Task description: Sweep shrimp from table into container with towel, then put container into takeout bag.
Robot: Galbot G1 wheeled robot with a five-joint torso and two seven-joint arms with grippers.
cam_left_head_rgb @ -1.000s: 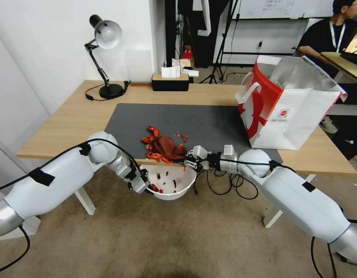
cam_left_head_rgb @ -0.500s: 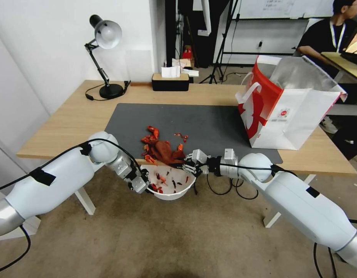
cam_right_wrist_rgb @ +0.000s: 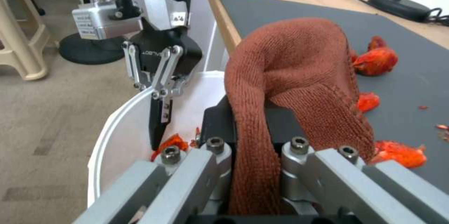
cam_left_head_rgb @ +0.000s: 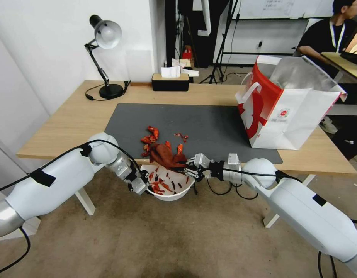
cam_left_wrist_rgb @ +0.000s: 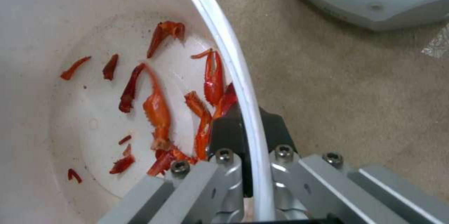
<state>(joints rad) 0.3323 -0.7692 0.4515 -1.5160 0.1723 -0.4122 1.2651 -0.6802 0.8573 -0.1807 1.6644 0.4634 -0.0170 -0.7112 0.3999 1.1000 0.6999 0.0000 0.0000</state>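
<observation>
In the head view we hold the bowl (cam_left_head_rgb: 169,189) just below the near edge of the table (cam_left_head_rgb: 62,123), our left gripper (cam_left_head_rgb: 141,188) clamped on its rim at the bowl's nine o'clock. Our right gripper (cam_left_head_rgb: 189,166) sits at the bowl's two o'clock, pinching the towel (cam_left_head_rgb: 165,154), which drapes over the edge of the dark mat (cam_left_head_rgb: 201,123). Loose shrimp (cam_left_head_rgb: 151,135) lie on the mat at the towel's eleven and one o'clock, with more pieces down in the bowl. The takeout bag (cam_left_head_rgb: 290,116) stands open at the mat's three o'clock end, well apart from the bowl. A desk lamp (cam_left_head_rgb: 105,58) and a tissue box (cam_left_head_rgb: 170,82) stand along the table's far side.

In the left wrist view our left gripper (cam_left_wrist_rgb: 248,168) has its jaws closed on the white rim of the bowl (cam_left_wrist_rgb: 220,41), one finger inside and one outside. Red shrimp (cam_left_wrist_rgb: 156,108) pieces lie scattered on the bowl's floor.

In the right wrist view our right gripper (cam_right_wrist_rgb: 255,150) has its jaws shut on a fold of the towel (cam_right_wrist_rgb: 290,62), which bulges up over the table edge. Shrimp (cam_right_wrist_rgb: 376,60) pieces rest on the mat (cam_right_wrist_rgb: 411,87) just beside the towel. The left gripper (cam_right_wrist_rgb: 161,111) grips the rim of the bowl (cam_right_wrist_rgb: 110,136) beyond.
</observation>
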